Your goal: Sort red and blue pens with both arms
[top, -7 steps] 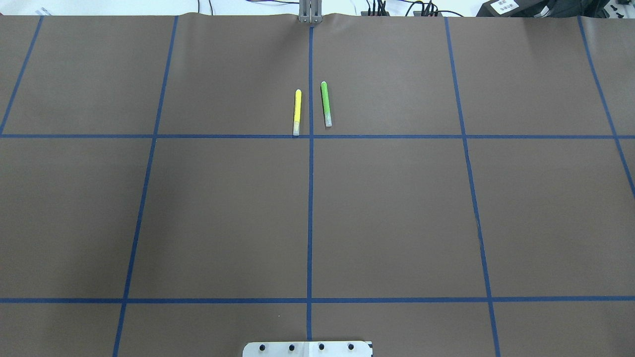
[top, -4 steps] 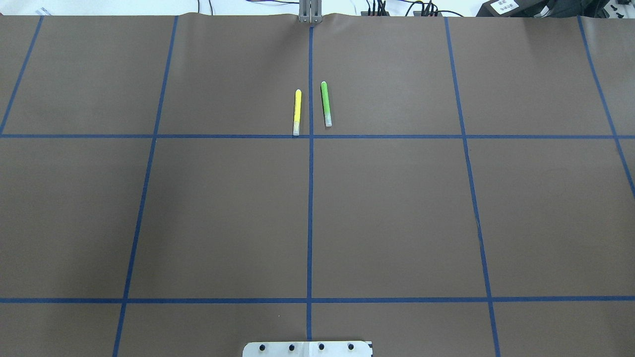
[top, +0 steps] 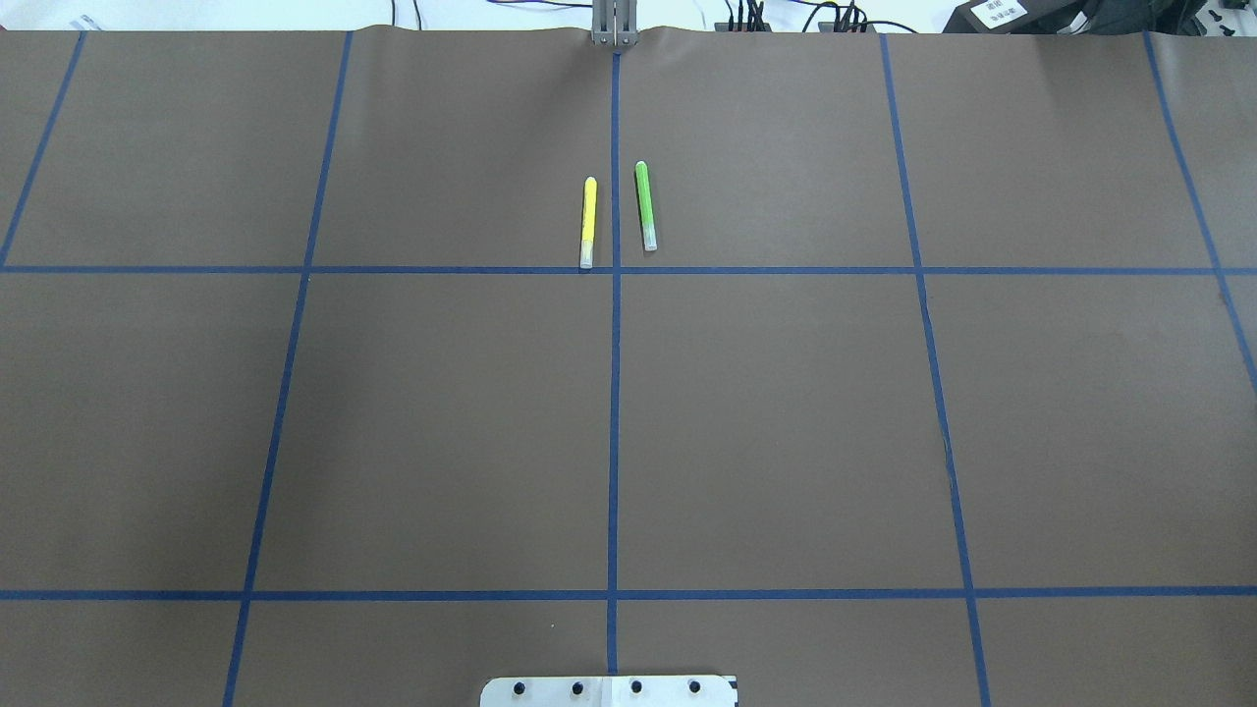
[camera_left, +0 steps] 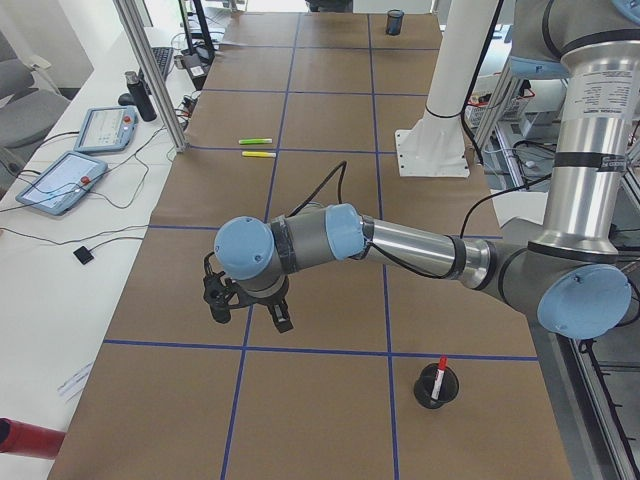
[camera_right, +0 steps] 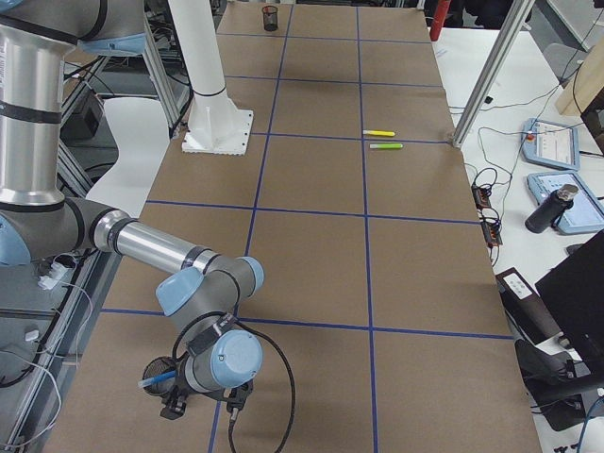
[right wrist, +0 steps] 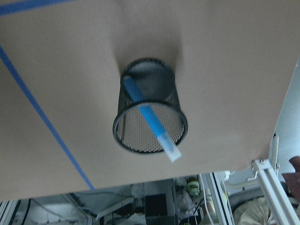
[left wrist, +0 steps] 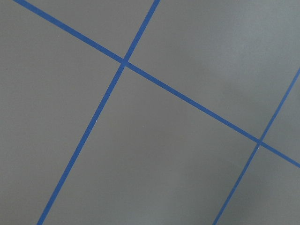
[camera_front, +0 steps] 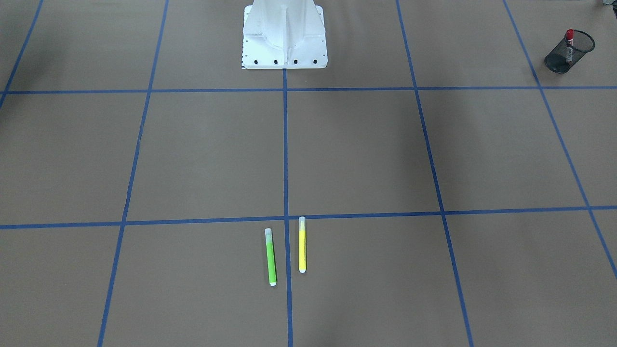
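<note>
Red pen (camera_front: 570, 34) mostly sunk in mesh cup (camera_front: 560, 61), left tool (camera_left: 248, 313) and right tool (camera_right: 205, 407) partly hidden, jaws unclear

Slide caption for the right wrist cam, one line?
Right wrist view: blue pen leaning in a black mesh cup near the table edge, pale cap poking past the rim.

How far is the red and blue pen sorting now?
Done: the red-capped white pen stands in a black mesh cup, the blue pen in the other mesh cup. In hand: no pen visible. Left: seemingly nothing; only the green marker and yellow marker lie loose.
</note>
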Controlling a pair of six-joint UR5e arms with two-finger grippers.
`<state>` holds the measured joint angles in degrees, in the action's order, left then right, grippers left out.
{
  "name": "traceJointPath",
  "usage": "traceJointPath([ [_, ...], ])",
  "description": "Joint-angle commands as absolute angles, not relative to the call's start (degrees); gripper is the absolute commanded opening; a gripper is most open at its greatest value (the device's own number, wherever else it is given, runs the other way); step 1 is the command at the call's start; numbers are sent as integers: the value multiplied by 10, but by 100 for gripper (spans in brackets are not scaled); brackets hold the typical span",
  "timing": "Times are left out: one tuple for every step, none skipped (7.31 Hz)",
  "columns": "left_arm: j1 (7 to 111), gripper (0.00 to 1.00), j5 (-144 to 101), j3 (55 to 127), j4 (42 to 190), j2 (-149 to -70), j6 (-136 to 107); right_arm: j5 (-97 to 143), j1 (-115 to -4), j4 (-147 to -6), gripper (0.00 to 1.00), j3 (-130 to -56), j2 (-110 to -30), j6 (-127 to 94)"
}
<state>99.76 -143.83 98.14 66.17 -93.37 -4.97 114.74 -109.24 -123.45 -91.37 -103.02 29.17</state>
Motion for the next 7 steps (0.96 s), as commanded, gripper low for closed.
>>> traceJointPath([
  [997, 100, -1372, 977, 750, -911, -50, 1194, -1089, -1087, 100, -906, -1026, 235],
  [990, 100, -1372, 976, 752, -913, -52, 1234, -1085, -1034, 100, -904, -1016, 183],
  [976, 100, -1373, 976, 769, -917, -55, 1271, -1068, -1021, 100, -904, -988, 96],
  [954, 100, -1372, 974, 795, -917, -76, 1290, -1024, -1019, 100, -904, -949, 7],
  [930, 100, -1372, 974, 828, -914, -103, 1292, -1001, -1012, 100, -905, -919, -14],
  [924, 100, -1372, 974, 852, -911, -122, 1312, -992, -985, 100, -908, -908, -11],
  [924, 100, -1371, 975, 868, -904, -122, 1340, -991, -926, 100, -914, -910, -15],
])
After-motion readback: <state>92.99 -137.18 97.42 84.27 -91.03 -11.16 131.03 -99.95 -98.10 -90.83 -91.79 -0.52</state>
